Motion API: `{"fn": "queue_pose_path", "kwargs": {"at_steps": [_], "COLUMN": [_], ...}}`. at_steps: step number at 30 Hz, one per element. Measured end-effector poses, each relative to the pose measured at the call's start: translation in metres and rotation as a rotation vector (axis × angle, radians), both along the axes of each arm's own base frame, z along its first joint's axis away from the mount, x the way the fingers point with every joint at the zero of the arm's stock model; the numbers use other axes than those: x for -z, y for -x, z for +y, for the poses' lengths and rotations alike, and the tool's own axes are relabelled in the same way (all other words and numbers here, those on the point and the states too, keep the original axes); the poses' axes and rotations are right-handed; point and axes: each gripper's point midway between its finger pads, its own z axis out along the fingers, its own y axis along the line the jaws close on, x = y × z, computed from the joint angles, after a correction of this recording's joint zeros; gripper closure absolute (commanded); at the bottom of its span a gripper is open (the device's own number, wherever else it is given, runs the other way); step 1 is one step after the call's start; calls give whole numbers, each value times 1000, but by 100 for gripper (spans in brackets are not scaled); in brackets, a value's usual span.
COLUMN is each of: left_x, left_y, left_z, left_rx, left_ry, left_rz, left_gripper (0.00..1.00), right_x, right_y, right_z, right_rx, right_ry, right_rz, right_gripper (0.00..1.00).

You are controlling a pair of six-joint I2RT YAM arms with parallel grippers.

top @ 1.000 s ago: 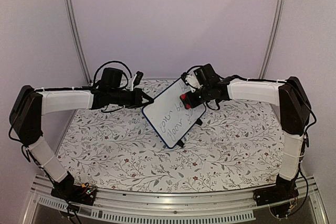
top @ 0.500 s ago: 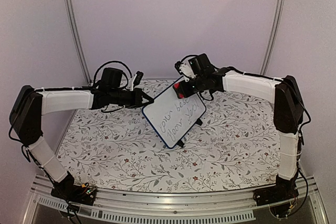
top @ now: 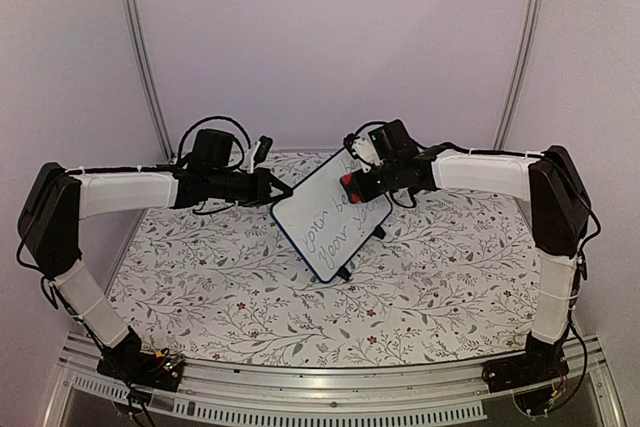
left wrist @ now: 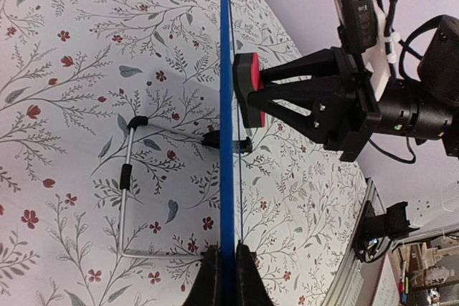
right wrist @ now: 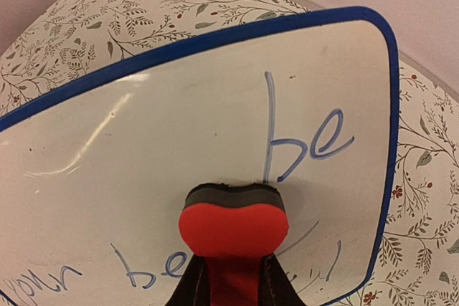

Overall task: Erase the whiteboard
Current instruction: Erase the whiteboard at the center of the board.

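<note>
L fingers [left wrist: 247, 281] clamped on whiteboard [right wrist: 179, 141] edge, board edge-on btwn them. R fingers [right wrist: 188, 292] closed on red eraser [right wrist: 233, 226], its dark pad against board face, just below the "be" writing.

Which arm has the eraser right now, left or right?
The right arm's jaws are shut on the red block eraser with black felt, held against the blue-framed white board; the left arm's jaws only pinch that board's edge.
</note>
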Motion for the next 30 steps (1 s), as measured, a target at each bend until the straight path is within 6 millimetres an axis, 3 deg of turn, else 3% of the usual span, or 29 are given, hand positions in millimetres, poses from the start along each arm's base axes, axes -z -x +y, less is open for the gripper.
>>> {"fn": "queue_pose_path", "kwargs": {"at_steps": [7,17,23,30], "left_x": [0,-2,-2,0], "left_y": [0,1,1,0], "left_z": [0,-1,-1,0], "left_rx": [3,10,8,0], "left_ry": [2,8,7,1], "left_rz": [0,-3,-4,-1], "left_gripper": [100,100,100,100], "right_x": [-5,-35,-30,0], "right_y": [-3,-34,-37,-23], "right_z": [-1,3,-2,-19], "right_rx": [4,31,39,49], "right_ry": [7,-25,-21,10], "right_rz": [9,-35,-31,7], "right_gripper": [95,94,95,95]}}
